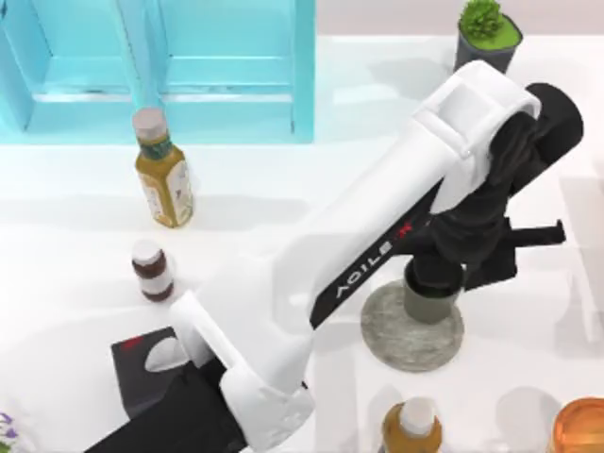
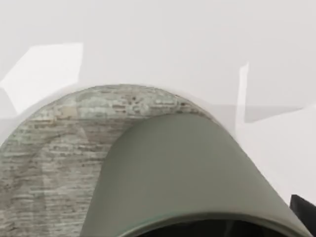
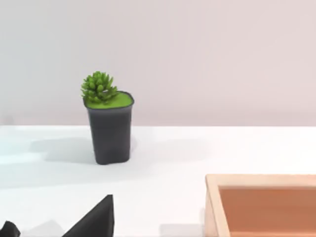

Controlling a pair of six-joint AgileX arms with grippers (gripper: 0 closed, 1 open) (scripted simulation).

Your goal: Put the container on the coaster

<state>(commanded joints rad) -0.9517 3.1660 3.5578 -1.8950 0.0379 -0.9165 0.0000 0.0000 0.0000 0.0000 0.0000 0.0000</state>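
Currently, left end effector [image 1: 444, 260]: on long white AgileX arm reaching from near-left across bench [image 1: 75, 245] to right-centre; sits directly over the container [image 1: 431, 300], dark wrist body covering the cup's top. Finger state: cannot tell, fingers hidden by wrist in top view and only one dark tip at lower right edge of left wrist view.

Container: olive-grey matte cup, upright, on the coaster [image 1: 401, 340], toward its far-right part, not centred. Whether base is touching the disc or just above: cannot tell. Left wrist view: cup wall [image 2: 187, 173] close up, coaster's mottled grey surface [image 2: 49, 158] behind and beside it.

Coaster: flat round grey disc, stone-like, wider than cup, right-centre of bench.

Right end effector: dark finger tips [image 3: 94, 219] at edge of right wrist view; open or closed, cannot tell.

Other items, outward:
- amber bottle w/ white cap [image 1: 412, 427], near edge, just near of coaster.
- orange round thing [image 1: 578, 427], near-right corner.
- small dark-brown bottle [image 1: 151, 270], left-centre.
- tall yellow-amber bottle [image 1: 163, 170], far-left of centre.
- black box [image 1: 142, 363], near-left, partly under arm.
- turquoise rack [image 1: 170, 66], far-left.
- dark square plant pot w/ green succulent [image 1: 487, 36], far-right; also right wrist view [image 3: 108, 128].
- wooden tray corner [image 3: 261, 205], right wrist view.
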